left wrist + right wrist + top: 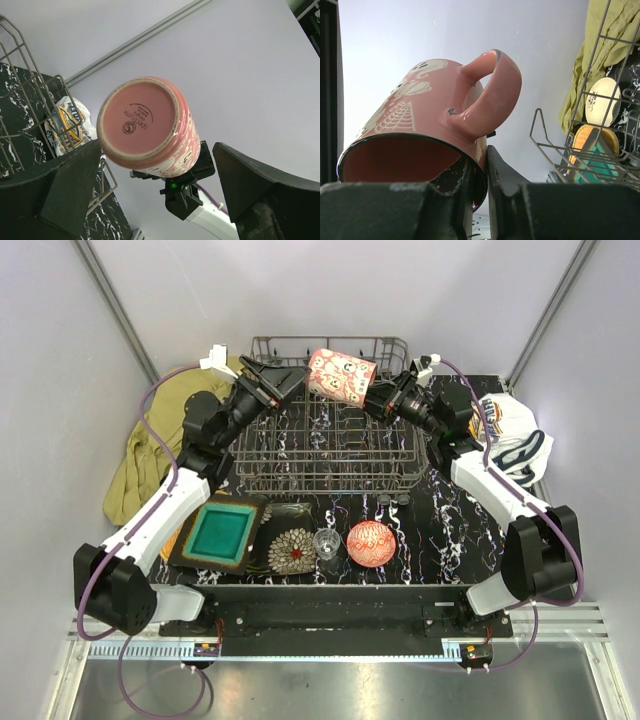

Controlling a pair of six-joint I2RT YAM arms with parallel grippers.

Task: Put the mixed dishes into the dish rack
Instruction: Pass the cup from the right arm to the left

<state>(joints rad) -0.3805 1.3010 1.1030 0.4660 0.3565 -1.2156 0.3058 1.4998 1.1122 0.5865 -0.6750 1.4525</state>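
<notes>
A black marbled tabletop (440, 530) fills the middle of the scene. An olive-yellow cloth (140, 455) lies crumpled along its left edge. A white printed cloth (515, 435) with dark stripes is bunched at its far-right corner. Pale walls (330, 290) rise behind it, with 2 grey metal struts (112, 300) slanting in the far corners.

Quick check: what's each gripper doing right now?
Left gripper: open, holding nothing, facing the base of the pink mug.
Right gripper: closed on the pink mug's rim, holding it over the dish rack.

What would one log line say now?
right end effector: shut on pink cup rim | pink cup: aloft at far edge of dish rack | left end effector: open, facing cup base
</notes>
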